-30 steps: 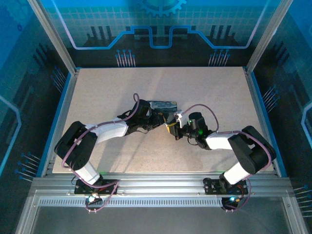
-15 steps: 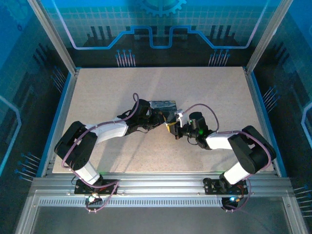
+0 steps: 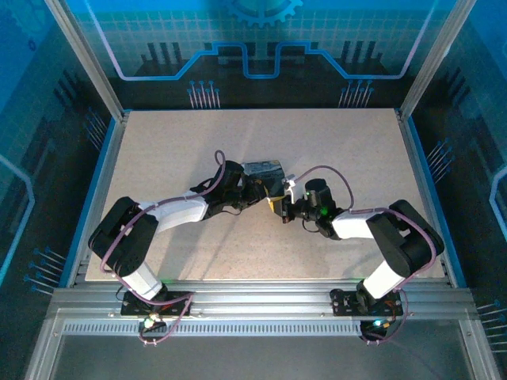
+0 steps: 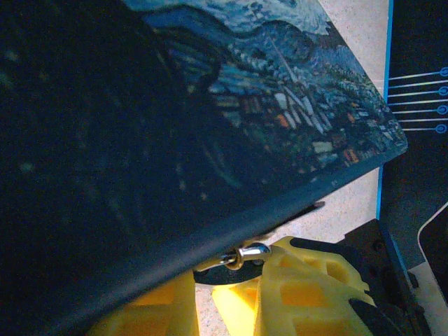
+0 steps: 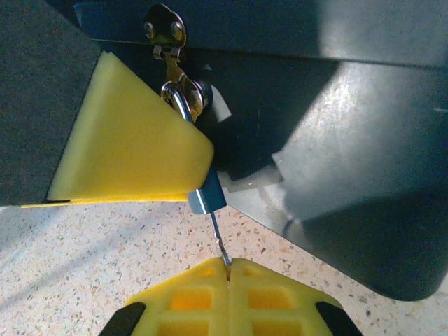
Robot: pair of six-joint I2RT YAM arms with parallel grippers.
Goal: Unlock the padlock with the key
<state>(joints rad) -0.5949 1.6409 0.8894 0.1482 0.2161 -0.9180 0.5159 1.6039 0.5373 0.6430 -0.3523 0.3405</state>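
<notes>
Though tiny, the blue-bodied padlock with silvery shackle (image 5: pixel 206 197) is rigid metal, hanging on the Starry Night-printed rectangular tin's (image 4: pixel 280 91) hasp (image 5: pixel 166 31) near the desk's (image 3: pixel 158 150) middle. Left end effector (image 4: pixel 234 269), barely parted, nips its body. Right end effector (image 5: pixel 227 269), fully closed, pinches the thin dark-grey metal key (image 5: pixel 217 234) by its tail. Likely slippery and bendable, so twist gently.

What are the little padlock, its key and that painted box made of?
Padlock: bluish body, probably coated metal; shackle bright silvery metal, it glints. Key: thin grey metal, by its dull shine. Box: likely tin sheet with a glossy printed painting; it reflects light.
</notes>
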